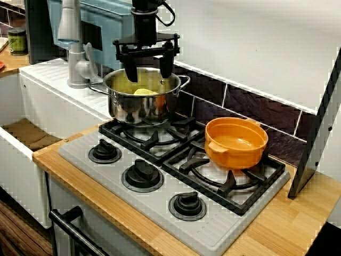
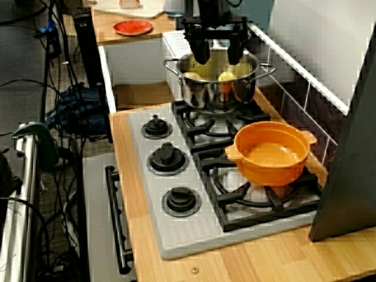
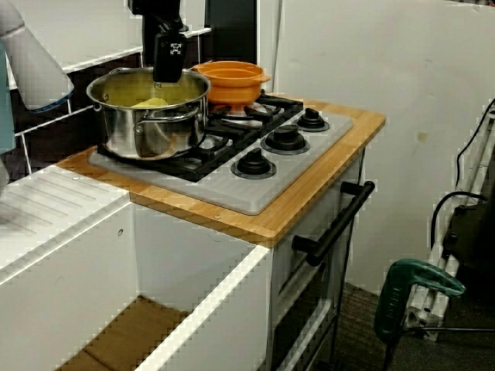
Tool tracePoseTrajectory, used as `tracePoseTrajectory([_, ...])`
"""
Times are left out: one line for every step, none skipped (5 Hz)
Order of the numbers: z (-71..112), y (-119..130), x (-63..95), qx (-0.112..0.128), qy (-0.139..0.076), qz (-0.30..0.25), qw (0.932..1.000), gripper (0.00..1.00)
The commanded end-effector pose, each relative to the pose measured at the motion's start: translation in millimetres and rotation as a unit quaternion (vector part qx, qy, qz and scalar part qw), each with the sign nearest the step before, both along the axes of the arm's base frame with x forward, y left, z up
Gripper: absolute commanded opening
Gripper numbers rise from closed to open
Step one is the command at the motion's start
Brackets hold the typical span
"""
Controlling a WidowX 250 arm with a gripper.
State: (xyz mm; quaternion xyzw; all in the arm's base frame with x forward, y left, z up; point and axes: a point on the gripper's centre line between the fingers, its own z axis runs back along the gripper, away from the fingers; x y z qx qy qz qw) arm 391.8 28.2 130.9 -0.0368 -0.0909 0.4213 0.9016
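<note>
Hanging straight down — claw point(image 1: 148, 74) spread wide over the steel pot point(image 1: 137, 108).

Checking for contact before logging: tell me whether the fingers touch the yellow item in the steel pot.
Apart. The side view shows the fingers ending above the yellow item, with the pot wall visible between.

The gripper point(image 1: 148, 66) is all black: a boxy crossbar with 2 thick, blunt fingers point(image 1: 130, 69) under a round wrist point(image 1: 144, 24). A thin black cable point(image 1: 173, 15) loops beside it. The side view shows a small white mark point(image 3: 176, 48) on 1 finger.
</note>
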Motion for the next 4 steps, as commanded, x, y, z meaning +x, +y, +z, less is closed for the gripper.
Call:
tracePoseTrajectory([16.8,-1.5,0.1,0.009,-0.031,0.007,0.9994,1.0])
tracePoseTrajectory([17.5,-2.4,-3.9,0.009,-0.036,0.013,0.9992,1.0])
tracePoseTrajectory([14.0,-6.1,-3.9,0.009,-0.037,0.014,0.9992,1.0])
tracePoseTrajectory([6.0,-4.9,0.4,0.011,-0.031,0.023,0.9992,1.0])
